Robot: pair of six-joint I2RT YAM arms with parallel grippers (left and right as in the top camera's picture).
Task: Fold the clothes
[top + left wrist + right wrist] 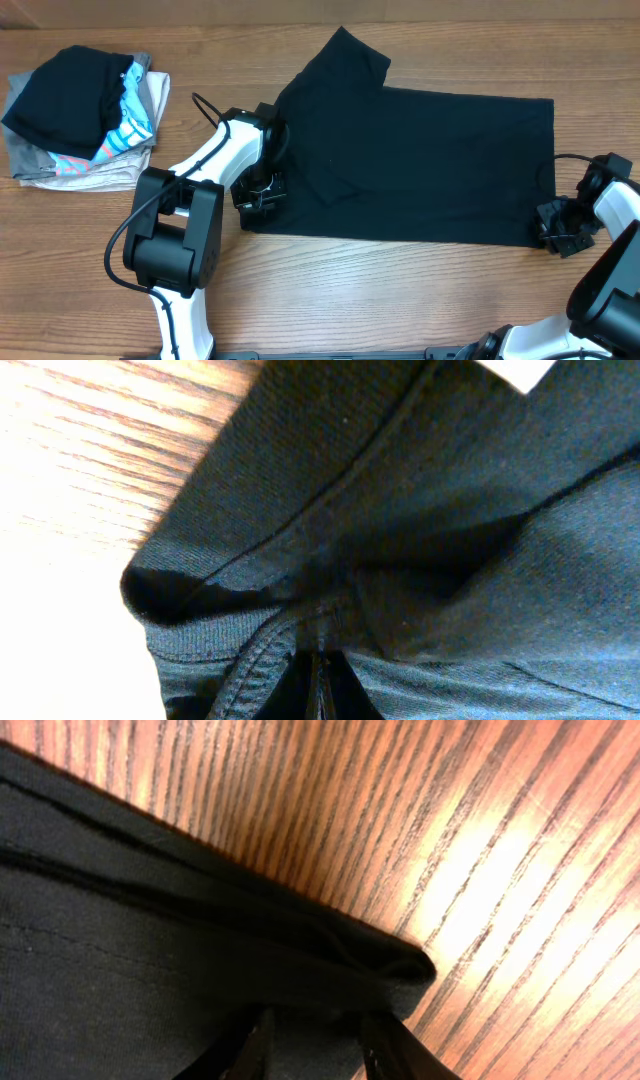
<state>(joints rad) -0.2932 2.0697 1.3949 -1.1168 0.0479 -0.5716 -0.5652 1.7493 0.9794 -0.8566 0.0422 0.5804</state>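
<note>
T-shirt (400,510) fills wrist views; overhead alone shows folded garments (85,118).

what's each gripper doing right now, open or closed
left gripper: closed, pinching a bunched edge of the black T-shirt
right gripper: partly open, at a hem corner of the black T-shirt
</note>
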